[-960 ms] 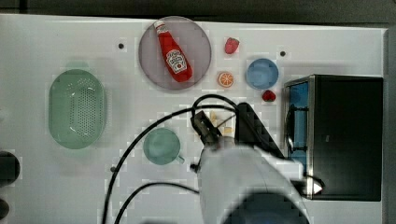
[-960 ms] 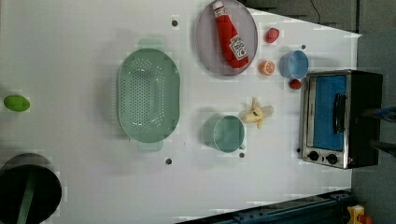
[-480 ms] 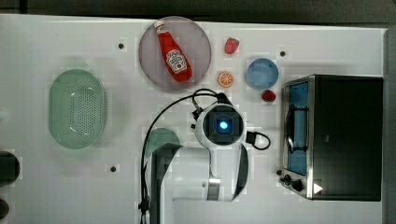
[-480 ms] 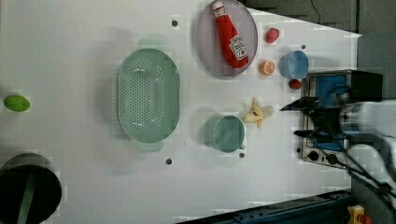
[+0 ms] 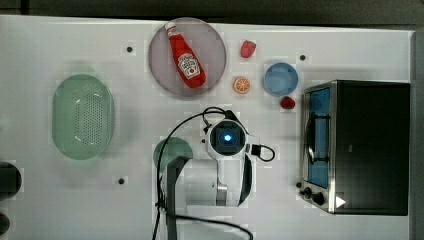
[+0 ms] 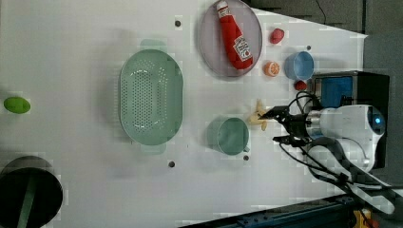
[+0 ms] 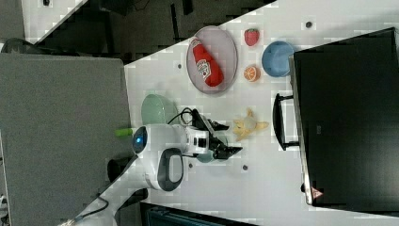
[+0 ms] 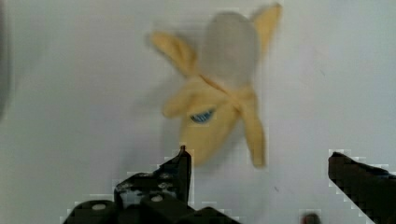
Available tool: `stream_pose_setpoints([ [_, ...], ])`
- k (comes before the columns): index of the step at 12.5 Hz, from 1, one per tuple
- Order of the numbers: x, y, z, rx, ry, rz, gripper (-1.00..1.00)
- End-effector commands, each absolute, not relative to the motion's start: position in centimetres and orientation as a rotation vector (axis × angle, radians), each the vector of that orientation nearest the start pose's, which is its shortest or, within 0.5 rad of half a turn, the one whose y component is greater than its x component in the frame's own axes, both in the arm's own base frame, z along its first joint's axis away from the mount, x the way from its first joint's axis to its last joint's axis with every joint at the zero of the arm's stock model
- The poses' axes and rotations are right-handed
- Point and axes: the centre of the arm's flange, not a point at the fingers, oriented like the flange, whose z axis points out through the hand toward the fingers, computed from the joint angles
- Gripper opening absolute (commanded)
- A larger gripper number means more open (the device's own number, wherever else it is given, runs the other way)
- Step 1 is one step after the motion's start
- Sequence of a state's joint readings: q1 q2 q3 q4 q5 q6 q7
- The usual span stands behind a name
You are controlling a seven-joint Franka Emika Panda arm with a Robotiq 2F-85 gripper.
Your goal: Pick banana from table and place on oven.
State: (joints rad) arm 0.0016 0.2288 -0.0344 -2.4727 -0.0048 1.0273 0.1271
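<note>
Jaws (image 8: 257,175) spread wide, empty | above banana (image 8: 219,100) | banana lying on table (image 8: 70,93)

The white tabletop (image 5: 60,200) is occupied by an oven (image 5: 360,145), banana (image 7: 247,125), green colander (image 5: 82,116), cup (image 6: 229,136), plate (image 5: 212,55), blue bowl (image 5: 280,78) and orange slice (image 5: 241,84).

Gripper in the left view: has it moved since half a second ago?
Yes. The gripper has shifted toward the left view's left, away from the oven, closing on the banana, fingers open.
</note>
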Motion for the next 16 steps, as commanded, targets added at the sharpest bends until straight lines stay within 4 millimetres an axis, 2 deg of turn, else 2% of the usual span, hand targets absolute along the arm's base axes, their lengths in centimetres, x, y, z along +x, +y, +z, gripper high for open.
stream_pose_setpoints([
  [1,47.4,-2.4,17.2,-2.784,1.523,0.08,1.0],
  [2,47.3,-2.3,16.5,-2.783,1.522,0.073,0.92],
  [5,46.8,-2.3,15.8,-2.784,1.522,0.076,0.18],
  [8,46.9,-1.8,16.0,-2.786,1.508,0.067,-0.48],
  [9,47.0,-1.7,16.1,-2.786,1.503,0.064,-0.56],
  [10,47.1,-1.6,16.4,-2.784,1.497,0.054,-0.57],
  [12,48.2,-1.4,19.4,-2.763,1.48,-0.027,-0.56],
  [14,49.3,-1.4,24.9,-2.73,1.464,-0.122,-0.57],
  [16,50.0,-1.3,31.2,-2.733,1.457,-0.115,-0.57],
])
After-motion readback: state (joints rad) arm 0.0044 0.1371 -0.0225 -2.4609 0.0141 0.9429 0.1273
